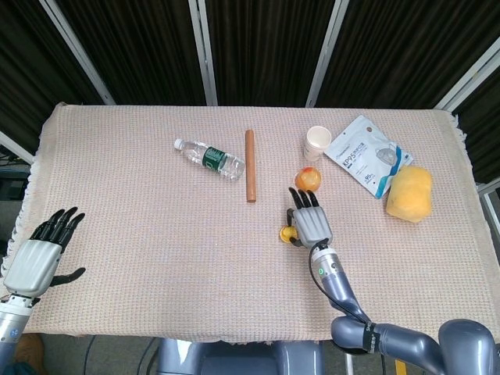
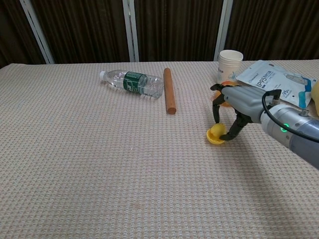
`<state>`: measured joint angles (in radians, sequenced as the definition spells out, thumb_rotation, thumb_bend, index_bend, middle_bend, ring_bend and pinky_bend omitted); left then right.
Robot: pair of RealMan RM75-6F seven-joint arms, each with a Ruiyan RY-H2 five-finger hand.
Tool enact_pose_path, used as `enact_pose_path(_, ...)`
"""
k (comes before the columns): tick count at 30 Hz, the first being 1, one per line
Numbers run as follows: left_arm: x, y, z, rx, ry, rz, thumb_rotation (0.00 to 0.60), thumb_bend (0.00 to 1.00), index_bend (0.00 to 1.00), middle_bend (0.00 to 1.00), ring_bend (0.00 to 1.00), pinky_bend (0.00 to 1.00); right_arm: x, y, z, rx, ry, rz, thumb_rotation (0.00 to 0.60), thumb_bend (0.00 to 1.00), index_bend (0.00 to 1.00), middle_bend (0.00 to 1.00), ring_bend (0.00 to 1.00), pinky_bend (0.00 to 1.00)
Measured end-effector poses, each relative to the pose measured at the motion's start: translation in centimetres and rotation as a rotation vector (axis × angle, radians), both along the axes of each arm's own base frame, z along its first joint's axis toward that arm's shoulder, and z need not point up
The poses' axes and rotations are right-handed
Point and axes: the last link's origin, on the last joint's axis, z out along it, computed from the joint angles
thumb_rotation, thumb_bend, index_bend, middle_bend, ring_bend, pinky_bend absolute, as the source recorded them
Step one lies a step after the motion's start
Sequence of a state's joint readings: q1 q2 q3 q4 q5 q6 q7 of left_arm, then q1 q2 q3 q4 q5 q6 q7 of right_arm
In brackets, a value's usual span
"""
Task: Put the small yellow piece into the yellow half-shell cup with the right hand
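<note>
- My right hand (image 2: pixel 238 107) has a pale grey shell across its back and slim black fingers (image 2: pixel 216 113); from the head view (image 1: pixel 311 223) the same grey plate shows with dark fingertips.
- Behind it, my right forearm (image 2: pixel 294 133) is a smooth metallic grey tube, with a small green light glowing near the wrist and a black cable (image 2: pixel 266 107) looping over the top.
- A black ring (image 1: pixel 369 337) marks the joint low on that arm.
- My left hand (image 1: pixel 39 258) matches: light grey back, black fingers.
- Its wrist (image 1: pixel 9 326) is silver-grey with a small blue mark.
</note>
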<state>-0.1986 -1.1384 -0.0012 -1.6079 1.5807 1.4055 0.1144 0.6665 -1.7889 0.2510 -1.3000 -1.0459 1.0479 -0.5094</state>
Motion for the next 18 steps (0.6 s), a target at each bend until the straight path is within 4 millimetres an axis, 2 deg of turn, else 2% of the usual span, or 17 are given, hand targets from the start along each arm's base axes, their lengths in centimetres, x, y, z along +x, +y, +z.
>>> enact_pose_path(15,0.05,0.1,0.03,0.002,-0.001,0.0,0.6,0.0,0.0,0.0,0.0,0.19,-0.2,0.59,0.8,0.013,0.006,0.008,0.6,0.14,0.47,0.0,0.0,0.0)
enact_pose_path(18,0.07,0.12,0.02,0.002,0.0,0.0,0.6,0.0,0.0,0.0,0.0,0.19,-0.21,0.64,0.93,0.012,0.004,0.012,0.6,0.07,0.43,0.0,0.0,0.0)
